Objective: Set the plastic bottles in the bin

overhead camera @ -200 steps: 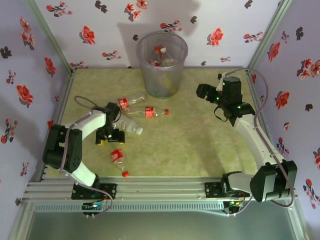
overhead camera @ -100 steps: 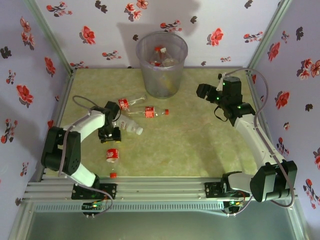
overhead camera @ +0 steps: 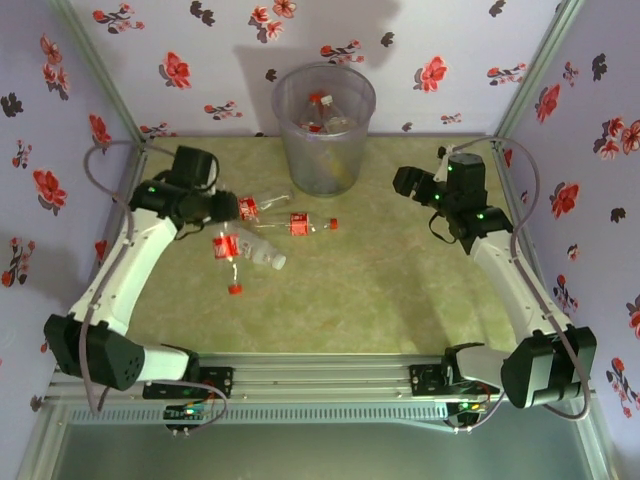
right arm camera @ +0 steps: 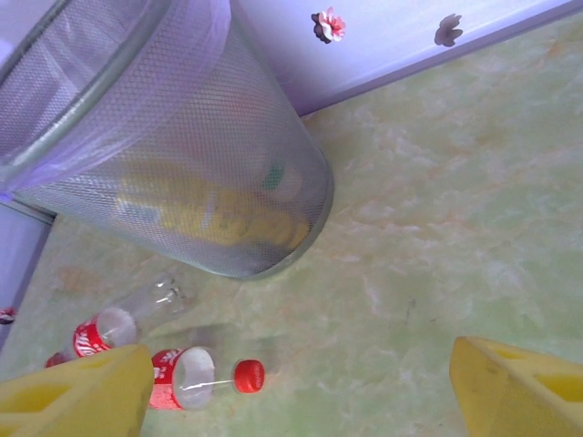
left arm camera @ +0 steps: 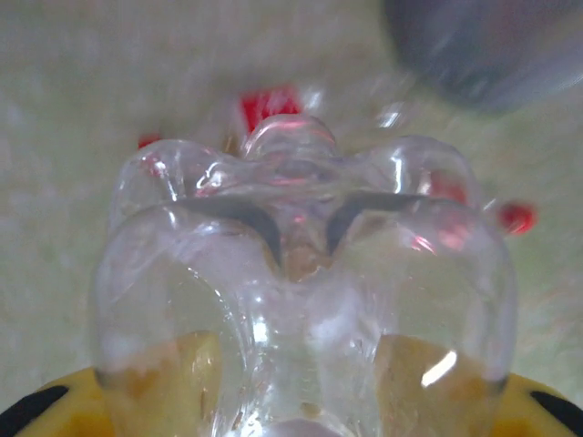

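My left gripper (overhead camera: 221, 213) is shut on a clear plastic bottle (overhead camera: 226, 247) with a red label. It hangs above the table's left side, red cap (overhead camera: 234, 289) lowest. In the left wrist view the bottle's clear base (left arm camera: 301, 273) sits between my yellow fingers (left arm camera: 55, 414). Three more bottles lie on the table: one with a red label (overhead camera: 258, 206), one with a red cap (overhead camera: 303, 223) and a clear one (overhead camera: 262, 257). The bin (overhead camera: 323, 125) stands at the back with bottles inside. My right gripper (overhead camera: 409, 185) hovers open to the right of the bin (right arm camera: 182, 155), over bare table.
Flowered walls close in the back, left and right sides. A metal rail (overhead camera: 320, 375) runs along the near edge by the arm bases. In the right wrist view two bottles (right arm camera: 182, 378) lie left of the open floor (right arm camera: 410, 273).
My left gripper shut on the red-labelled bottle near the front left and lifted it up and toward the back. The right arm has stayed still.
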Motion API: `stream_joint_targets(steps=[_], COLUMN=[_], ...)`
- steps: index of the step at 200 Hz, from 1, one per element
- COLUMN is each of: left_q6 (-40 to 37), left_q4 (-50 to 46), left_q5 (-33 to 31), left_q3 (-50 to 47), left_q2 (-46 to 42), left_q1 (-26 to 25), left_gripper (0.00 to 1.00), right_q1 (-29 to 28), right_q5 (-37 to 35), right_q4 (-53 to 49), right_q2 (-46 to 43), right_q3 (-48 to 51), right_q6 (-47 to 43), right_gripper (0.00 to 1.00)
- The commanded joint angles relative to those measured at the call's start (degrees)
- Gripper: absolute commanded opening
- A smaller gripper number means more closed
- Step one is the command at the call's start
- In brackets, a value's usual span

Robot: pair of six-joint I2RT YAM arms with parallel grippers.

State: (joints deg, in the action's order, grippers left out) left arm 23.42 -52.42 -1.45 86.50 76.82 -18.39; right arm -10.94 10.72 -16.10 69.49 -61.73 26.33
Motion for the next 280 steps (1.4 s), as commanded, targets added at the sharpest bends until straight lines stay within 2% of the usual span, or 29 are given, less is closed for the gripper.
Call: stream_joint_targets(steps=[1, 23, 48, 80, 121, 143, 188, 226, 249, 280], left_q6=[-2.1, -1.1, -0.3, 3.0, 4.7, 9.2, 17.4, 20.3, 18.7, 9.8], left_q4=[7.5, 15.2, 21.3, 34.5, 55.9, 64.6, 69.5, 69.3, 66.5, 64.2], left_q5=[1.7, 3.5, 4.2, 4.0, 5.6, 5.8, 9.8, 10.9, 9.8, 4.6], left_q3=[4.9, 9.2, 15.0, 17.6, 17.4, 17.9, 24.6, 30.7, 34.2, 37.7], left_q2=[-1.0, 0.6, 5.1, 10.7, 17.9, 21.9, 28.0, 31.6, 33.1, 36.2], left_q1=[-0.2, -0.2, -0.2, -0.1, 0.0, 0.0, 0.1, 0.1, -0.1, -1.6], left_gripper=[0.13, 0.03, 0.00, 0.00, 0.00, 0.00, 0.00, 0.00, 0.00, 0.00], right_q1=[0.4, 0.3, 0.2, -0.5, -1.4, -1.6, -1.6, -1.6, -1.6, -1.6], right_q5=[2.9, 4.8, 5.4, 6.0, 5.7, 5.4, 3.7, 3.4, 3.3, 3.4], right_q4=[0.1, 0.5, 0.7, -0.6, -3.2, -4.6, -7.9, -8.7, -9.0, -8.8], right_q2=[-1.7, -2.4, -3.8, -5.9, -8.4, -9.5, -10.9, -10.9, -10.9, -10.9], right_q3=[1.1, 2.2, 4.5, 6.5, 8.2, 8.7, 8.3, 8.1, 8.0, 8.1], right_q6=[2.9, 4.6, 6.3, 7.4, 7.7, 7.7, 5.9, 5.1, 4.9, 4.8], right_gripper=[0.85, 0.85, 0.86, 0.86, 0.86, 0.86, 0.86, 0.86, 0.86, 0.86])
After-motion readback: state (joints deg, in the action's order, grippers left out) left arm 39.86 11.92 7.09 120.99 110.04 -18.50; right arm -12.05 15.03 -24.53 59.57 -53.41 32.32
